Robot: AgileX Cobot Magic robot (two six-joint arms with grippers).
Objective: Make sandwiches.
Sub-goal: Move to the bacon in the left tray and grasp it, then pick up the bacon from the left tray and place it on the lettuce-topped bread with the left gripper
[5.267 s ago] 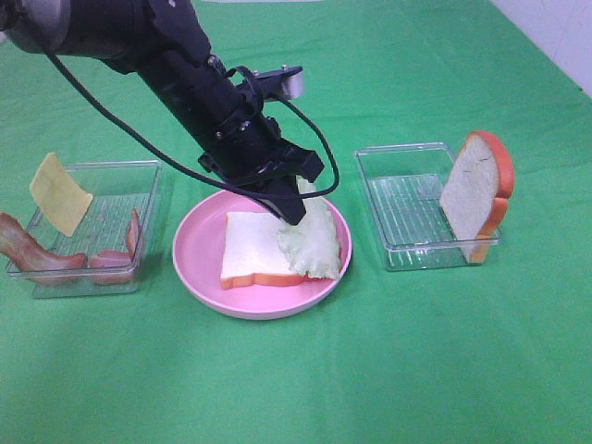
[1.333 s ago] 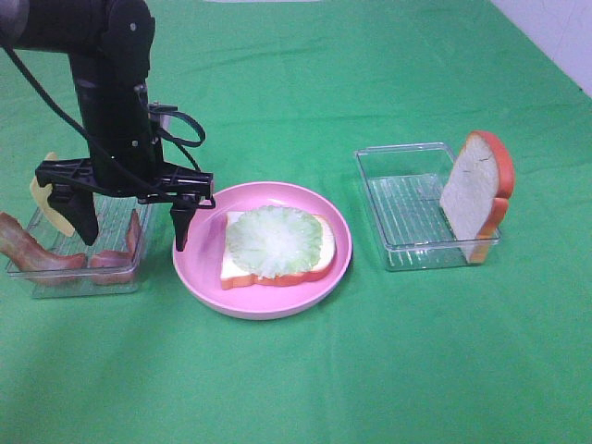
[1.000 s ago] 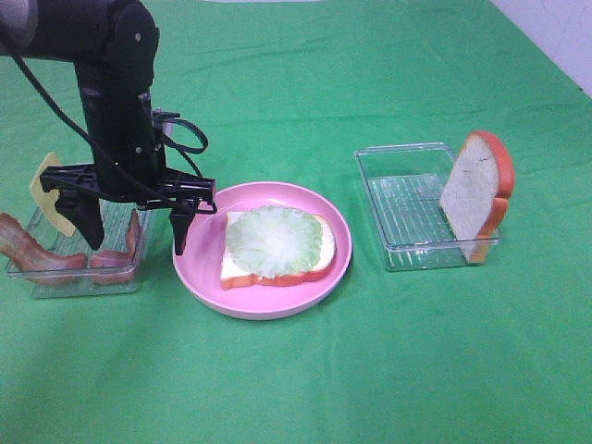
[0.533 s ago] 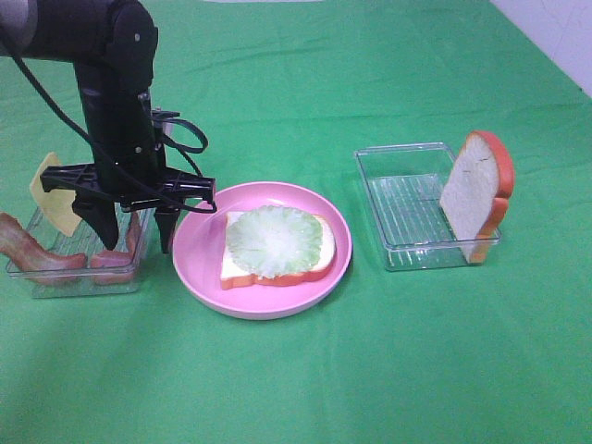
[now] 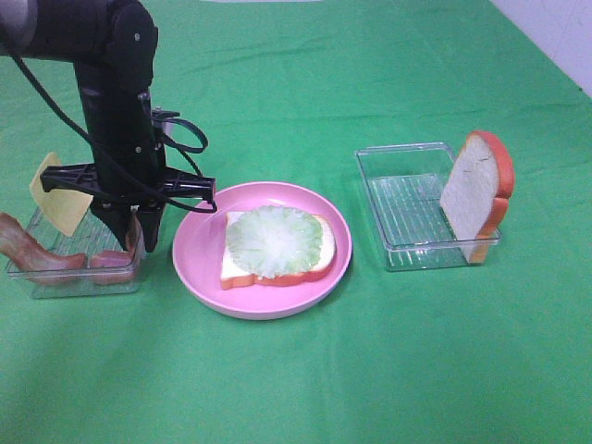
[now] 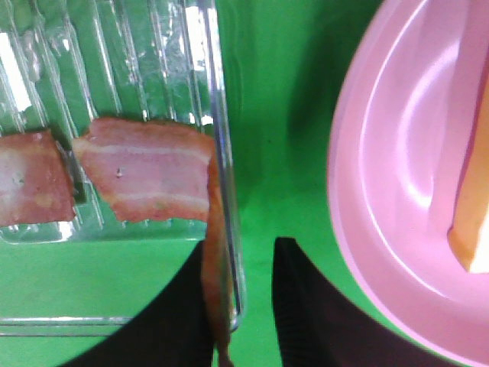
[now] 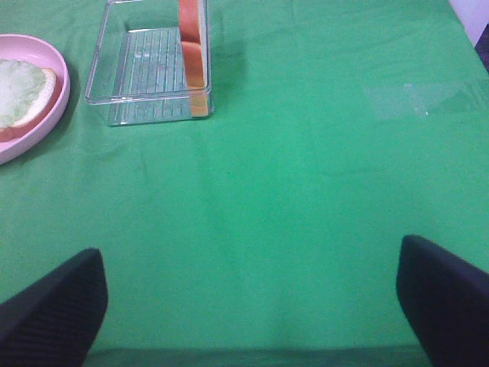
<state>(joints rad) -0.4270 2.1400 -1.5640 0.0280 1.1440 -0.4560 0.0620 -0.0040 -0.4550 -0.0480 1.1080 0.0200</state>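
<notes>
Left fingers at the bacon, sandwich half built.
Left of the pink plate [image 5: 199, 268]: left fingers [image 6: 306, 321] straddle an on-edge bacon strip [image 6: 218, 290] plus the clear tray [image 5: 83, 165] wall; gap shows on the plate side, so can't tell if gripped. On the plate: sandwich [image 5: 277, 242] is bread plus lettuce, flat to take bacon. Right of the plate: top slice [image 5: 476, 190] propped in its tray; right fingers [image 7: 53, 306] spread wide, holding nothing, over bare tabletop.

A pink plate [image 5: 196, 261] sits between 2 clear trays [image 5: 402, 208] on green cloth [image 5: 370, 370].
</notes>
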